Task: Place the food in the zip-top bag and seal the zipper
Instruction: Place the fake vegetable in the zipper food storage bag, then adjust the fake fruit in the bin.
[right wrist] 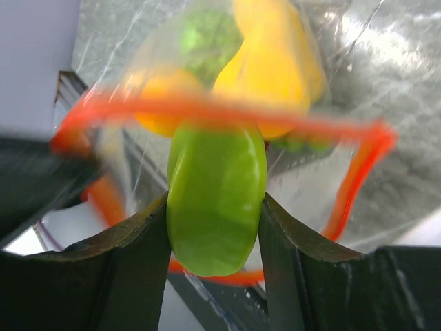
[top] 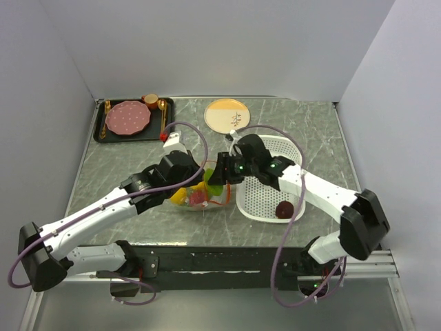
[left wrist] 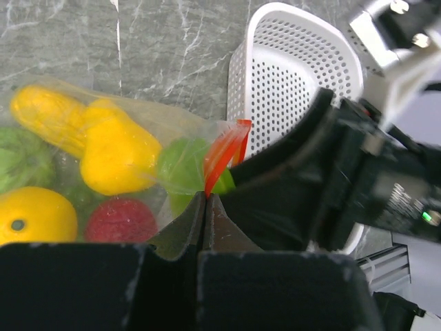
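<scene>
Pinching the zipper at one corner of the mouth, the left gripper is clenched on that strip and holds that corner up. The right gripper grasps a green piece across its middle, partly inside the open mouth, with the zipper looping around it.

The piece looks light, smooth and rigid, so it could slip from the pads. The bag is thin, crinkly and limp, and the strip is the only firm place to hold it. Yellow pieces and a red ball already lie inside, beyond the left gripper's tips.

The basket stands just beside the right gripper, touching or nearly touching the bag, and crowds the approach. A maroon ball lies in it, to the right of the right gripper. I cannot make out the slider.
</scene>
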You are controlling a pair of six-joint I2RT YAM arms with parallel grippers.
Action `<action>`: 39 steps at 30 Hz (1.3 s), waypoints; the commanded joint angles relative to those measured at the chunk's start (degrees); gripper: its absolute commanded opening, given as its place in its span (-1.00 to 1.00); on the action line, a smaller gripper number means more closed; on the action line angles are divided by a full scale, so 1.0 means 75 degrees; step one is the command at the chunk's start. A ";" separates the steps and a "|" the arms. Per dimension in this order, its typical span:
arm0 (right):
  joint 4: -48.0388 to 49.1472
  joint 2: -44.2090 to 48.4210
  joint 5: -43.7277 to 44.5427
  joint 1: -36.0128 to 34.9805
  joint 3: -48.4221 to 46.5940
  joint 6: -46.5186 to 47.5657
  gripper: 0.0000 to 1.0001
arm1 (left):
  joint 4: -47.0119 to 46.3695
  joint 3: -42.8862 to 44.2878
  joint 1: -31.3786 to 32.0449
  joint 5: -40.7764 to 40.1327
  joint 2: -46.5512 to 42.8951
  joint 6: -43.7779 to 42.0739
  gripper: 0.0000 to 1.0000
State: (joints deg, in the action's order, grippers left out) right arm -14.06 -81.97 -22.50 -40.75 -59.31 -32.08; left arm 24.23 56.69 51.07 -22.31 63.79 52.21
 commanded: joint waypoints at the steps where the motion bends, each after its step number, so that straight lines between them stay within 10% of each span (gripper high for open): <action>1: 0.0527 -0.0366 -0.0151 -0.0086 -0.0670 0.0035 -0.43 | -0.0161 -0.0070 -0.0024 -0.0072 -0.0548 0.0106 -0.98; 18: 0.1102 -0.0590 -0.1255 -0.0109 -0.0507 0.0093 0.64 | 0.0145 -0.0047 -0.0036 -0.0705 -0.1017 0.0200 -0.98; 39: -0.3267 0.1579 0.5236 0.1612 0.0594 -0.0914 0.82 | 0.0380 -0.0234 -0.0083 -0.0952 -0.1276 0.0282 -0.99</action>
State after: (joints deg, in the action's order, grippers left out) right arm -28.01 -68.23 6.90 -33.78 -57.65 -34.17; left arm 31.55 55.27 50.57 -32.05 52.80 54.94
